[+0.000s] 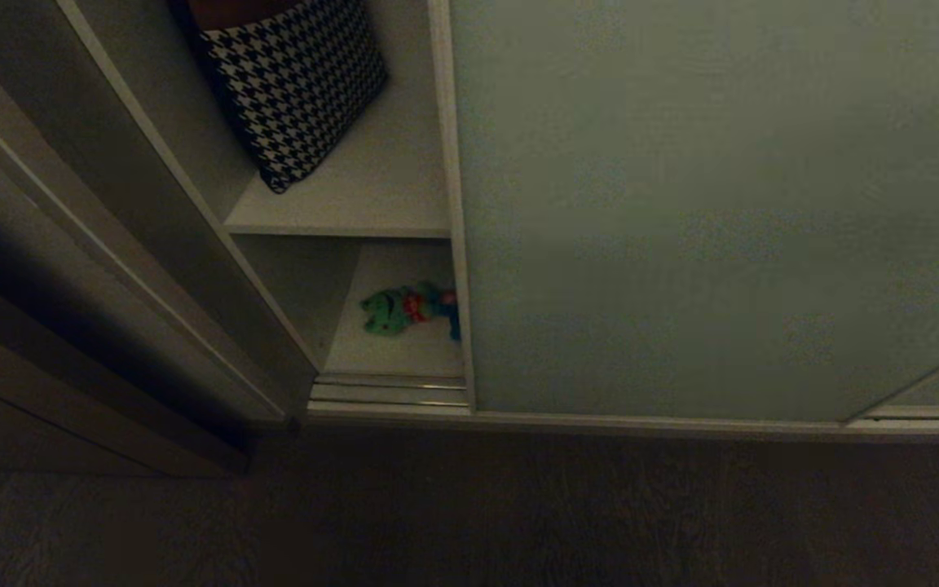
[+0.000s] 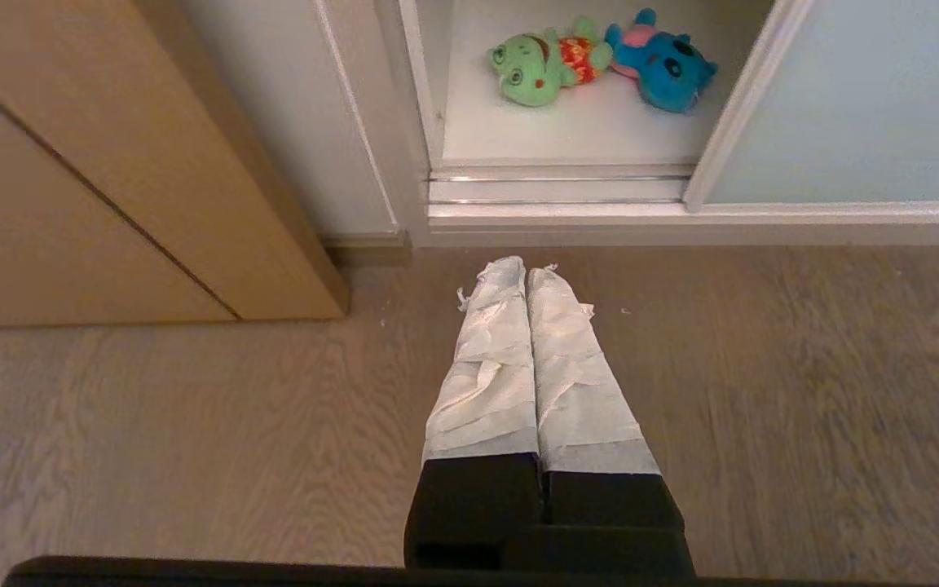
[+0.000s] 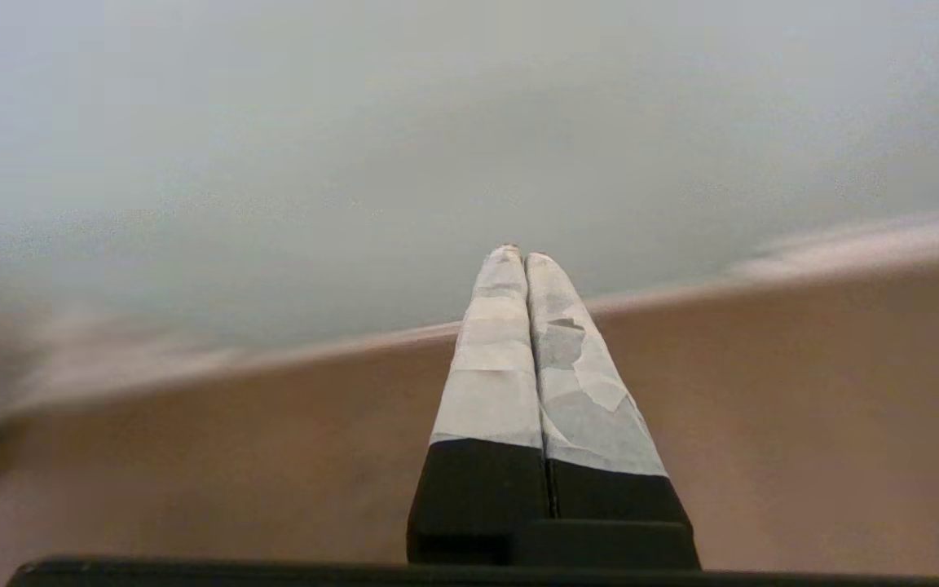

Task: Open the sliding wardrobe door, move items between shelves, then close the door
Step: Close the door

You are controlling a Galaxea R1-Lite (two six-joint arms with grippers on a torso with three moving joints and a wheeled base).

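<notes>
The pale grey-green sliding wardrobe door point(image 1: 722, 204) covers most of the wardrobe and leaves a narrow gap at its left. In that gap, a green plush toy with a red patch point(image 1: 388, 311) and a teal-blue one point(image 1: 447, 306) lie side by side on the lowest white shelf point(image 1: 396, 350). In the left wrist view the green toy point(image 2: 539, 69) and the blue toy point(image 2: 665, 69) are far beyond my left gripper point(image 2: 526, 273), which hangs shut and empty above the floor. My right gripper point(image 3: 517, 254) is shut and empty, low before the door panel point(image 3: 437, 122). Neither arm shows in the head view.
A houndstooth bag point(image 1: 298, 81) leans on the upper white shelf point(image 1: 372, 204). A ribbed metal floor track point(image 2: 559, 189) runs along the wardrobe's foot. A brown wooden panel point(image 2: 111, 204) stands at the left of the opening. Wood floor point(image 2: 763, 408) stretches in front.
</notes>
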